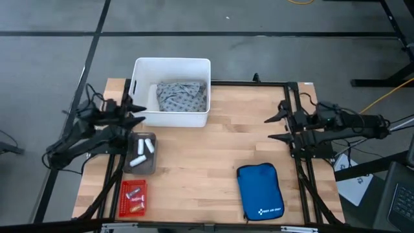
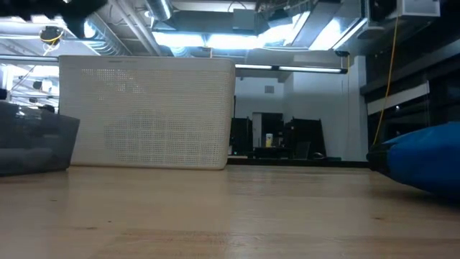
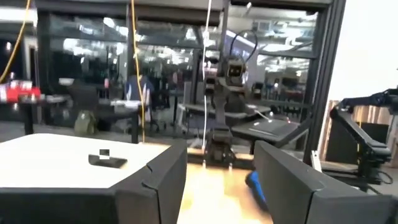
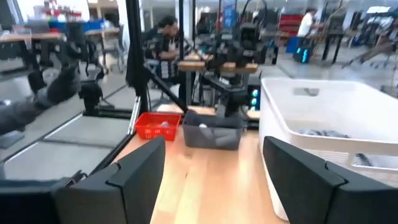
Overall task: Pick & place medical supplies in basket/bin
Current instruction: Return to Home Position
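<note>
The red basket [image 1: 134, 197] sits near the table's near-left corner with a few tiny vials [image 1: 135, 193] in it. Beyond it, a small grey bin [image 1: 141, 154] holds white rolls [image 1: 143, 151]. The grey-blue dotted garment [image 1: 182, 97] lies inside the white tub [image 1: 171, 90] at the far edge. My left gripper [image 1: 139, 112] hovers open beside the tub's near-left corner, above the grey bin's far end. My right gripper [image 1: 268, 129] is open over the table's right part, pointing left. The right wrist view shows the basket [image 4: 158, 126], grey bin [image 4: 211, 134] and tub [image 4: 336, 124].
A blue zip pouch [image 1: 260, 192] with a white logo lies near the near-right edge, also seen as the blue pouch [image 2: 424, 162] in the low view. Bare wood stretches across the table's middle between tub, bin and pouch. People and benches show in the room beyond.
</note>
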Available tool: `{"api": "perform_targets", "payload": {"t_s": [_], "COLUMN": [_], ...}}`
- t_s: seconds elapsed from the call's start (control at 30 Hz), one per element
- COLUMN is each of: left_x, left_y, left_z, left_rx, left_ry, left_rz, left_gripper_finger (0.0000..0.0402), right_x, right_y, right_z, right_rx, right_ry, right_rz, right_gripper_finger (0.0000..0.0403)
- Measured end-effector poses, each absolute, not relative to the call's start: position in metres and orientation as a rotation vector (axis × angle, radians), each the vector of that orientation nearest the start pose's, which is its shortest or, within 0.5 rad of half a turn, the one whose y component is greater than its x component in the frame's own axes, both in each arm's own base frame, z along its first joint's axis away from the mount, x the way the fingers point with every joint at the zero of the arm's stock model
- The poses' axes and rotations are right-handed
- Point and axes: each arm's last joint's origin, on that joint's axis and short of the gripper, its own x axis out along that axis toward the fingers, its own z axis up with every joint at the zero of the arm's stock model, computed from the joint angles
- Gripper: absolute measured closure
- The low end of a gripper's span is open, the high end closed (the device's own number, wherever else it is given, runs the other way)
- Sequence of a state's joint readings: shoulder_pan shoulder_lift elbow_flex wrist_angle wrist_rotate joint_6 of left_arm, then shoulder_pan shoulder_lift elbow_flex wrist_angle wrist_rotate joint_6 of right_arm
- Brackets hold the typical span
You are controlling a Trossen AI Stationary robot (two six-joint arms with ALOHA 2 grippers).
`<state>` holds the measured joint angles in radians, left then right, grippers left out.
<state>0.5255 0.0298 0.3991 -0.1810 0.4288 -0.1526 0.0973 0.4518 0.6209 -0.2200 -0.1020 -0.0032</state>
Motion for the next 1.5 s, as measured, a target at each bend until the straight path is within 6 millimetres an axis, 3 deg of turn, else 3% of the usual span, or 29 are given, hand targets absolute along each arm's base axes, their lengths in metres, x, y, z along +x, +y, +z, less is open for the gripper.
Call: {"api": "perform_targets", "payload": {"t_s": [0.23, 0.47, 0.8, 1.1, 1.33, 1.5], "left_x": [0.073, 0.084, 0.088, 0.091, 0.092, 0.094], "left_y": [0.029, 0.037, 0.035, 0.031, 0.034, 0.027], "left_z": [0.231, 0.193, 0.188, 0.182, 0.175, 0.177], "left_rx": [-0.010, -0.021, -0.005, 0.034, -0.034, -0.080], "left_ry": [-0.260, -0.262, -0.211, -0.157, -0.089, -0.118], "left_rz": [0.112, 0.163, 0.155, 0.147, 0.228, 0.139], "left_gripper_finger": [0.0217, 0.0217, 0.0217, 0.0217, 0.0217, 0.0217], "right_x": [0.087, 0.097, 0.105, 0.105, 0.105, 0.106], "right_y": [0.011, 0.010, 0.011, 0.010, 0.010, 0.010], "right_z": [0.271, 0.219, 0.172, 0.158, 0.159, 0.157], "right_rx": [-0.006, 0.017, 0.034, -0.043, -0.058, -0.037], "right_ry": [-0.032, -0.055, -0.029, 0.113, 0.109, 0.132], "right_rz": [0.196, 0.119, 0.135, 0.102, 0.114, 0.114], "right_gripper_finger": [0.0131, 0.0131, 0.0131, 0.0131, 0.0131, 0.0131]}}
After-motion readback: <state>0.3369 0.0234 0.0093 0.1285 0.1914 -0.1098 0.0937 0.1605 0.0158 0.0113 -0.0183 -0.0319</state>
